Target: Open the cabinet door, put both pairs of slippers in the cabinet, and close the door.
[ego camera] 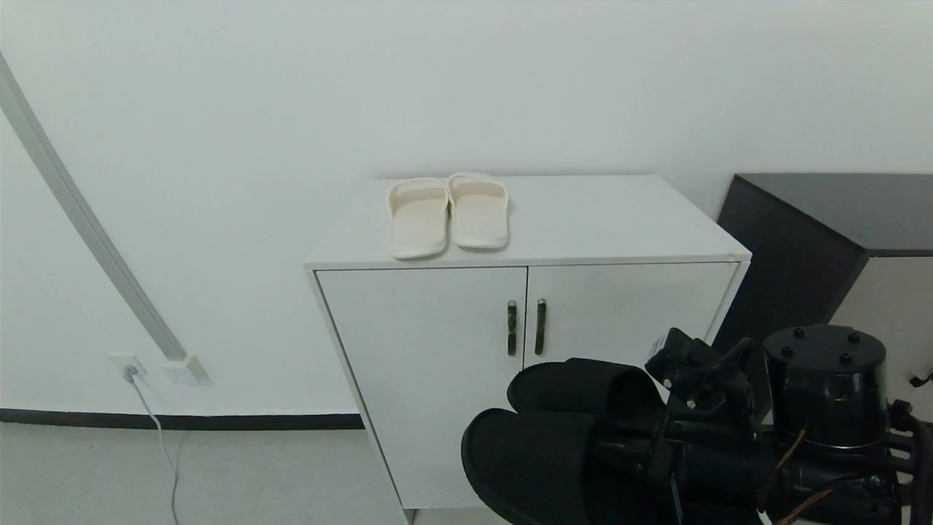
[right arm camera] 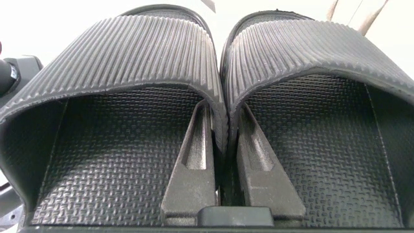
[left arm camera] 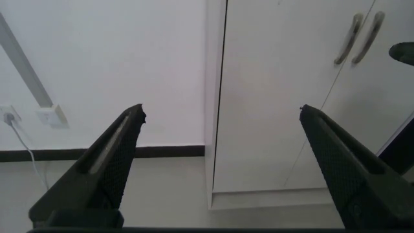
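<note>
The one cabinet [ego camera: 605,219] has its two doors [ego camera: 430,364] shut, so by my judgement every step is left to do. One cream pair of slippers [ego camera: 448,215] lies on its top. One black pair [ego camera: 561,430] hangs low before the cabinet, with the right gripper [right arm camera: 223,129] clamped on their inner sides. The left gripper [left arm camera: 222,110] is spread apart and holds nothing. Two handles [ego camera: 540,326] are untouched.

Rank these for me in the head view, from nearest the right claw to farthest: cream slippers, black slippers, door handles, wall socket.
1. black slippers: clamped in the right gripper.
2. door handles: just ahead, on the cabinet front.
3. cream slippers: up on the cabinet top.
4. wall socket: far off to the left, low down.
</note>
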{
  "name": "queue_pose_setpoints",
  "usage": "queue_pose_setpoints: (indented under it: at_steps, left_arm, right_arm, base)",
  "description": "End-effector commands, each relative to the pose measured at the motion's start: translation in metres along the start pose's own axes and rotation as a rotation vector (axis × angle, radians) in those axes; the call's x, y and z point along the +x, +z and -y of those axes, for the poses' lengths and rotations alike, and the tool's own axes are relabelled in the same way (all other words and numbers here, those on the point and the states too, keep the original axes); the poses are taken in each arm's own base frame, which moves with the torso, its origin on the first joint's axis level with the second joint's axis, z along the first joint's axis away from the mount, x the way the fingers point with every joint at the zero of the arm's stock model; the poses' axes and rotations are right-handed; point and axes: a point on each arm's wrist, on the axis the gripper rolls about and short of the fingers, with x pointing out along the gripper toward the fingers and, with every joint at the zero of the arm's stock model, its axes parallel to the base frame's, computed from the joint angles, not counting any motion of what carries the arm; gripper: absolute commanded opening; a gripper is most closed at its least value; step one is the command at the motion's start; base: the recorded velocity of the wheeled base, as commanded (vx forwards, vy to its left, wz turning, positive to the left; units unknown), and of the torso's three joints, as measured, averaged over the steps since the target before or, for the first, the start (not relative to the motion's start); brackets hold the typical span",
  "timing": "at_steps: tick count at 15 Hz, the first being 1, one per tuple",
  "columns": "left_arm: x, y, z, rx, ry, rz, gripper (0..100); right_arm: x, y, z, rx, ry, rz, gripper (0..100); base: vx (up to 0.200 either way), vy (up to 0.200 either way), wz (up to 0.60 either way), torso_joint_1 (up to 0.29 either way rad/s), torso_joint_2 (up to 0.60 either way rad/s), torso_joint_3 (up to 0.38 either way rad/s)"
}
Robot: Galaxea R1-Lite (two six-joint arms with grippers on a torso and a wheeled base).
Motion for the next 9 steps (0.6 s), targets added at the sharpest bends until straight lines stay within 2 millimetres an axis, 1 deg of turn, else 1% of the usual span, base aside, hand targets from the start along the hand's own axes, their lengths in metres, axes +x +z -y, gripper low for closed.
queue_pose_setpoints:
  at_steps: [1, 5, 9]
  left_arm:
    - [0.0000, 0.0000, 0.0000, 0.000, 0.000, 0.000, 100]
    - [0.0001, 0.0000, 0.0000, 0.000, 0.000, -0.002, 100]
    - [0.0000, 0.0000, 0.0000, 0.000, 0.001, 0.000, 100]
  right_arm:
    - [-0.0003, -0.0004, -0.0002, -0.003, 0.001, -0.001, 0]
    - [-0.0002, -0.0018, -0.0006, -0.005, 0.002, 0.007, 0]
    - [0.0003, -0.0033, -0.0009, -0.004, 0.004, 0.001, 0]
  base:
    - [0.000, 0.000, 0.00, -0.188, 0.50, 0.325]
    - [0.000, 0.000, 0.00, -0.178, 0.49, 0.315]
    - [0.000, 0.000, 0.00, -0.145, 0.48, 0.328]
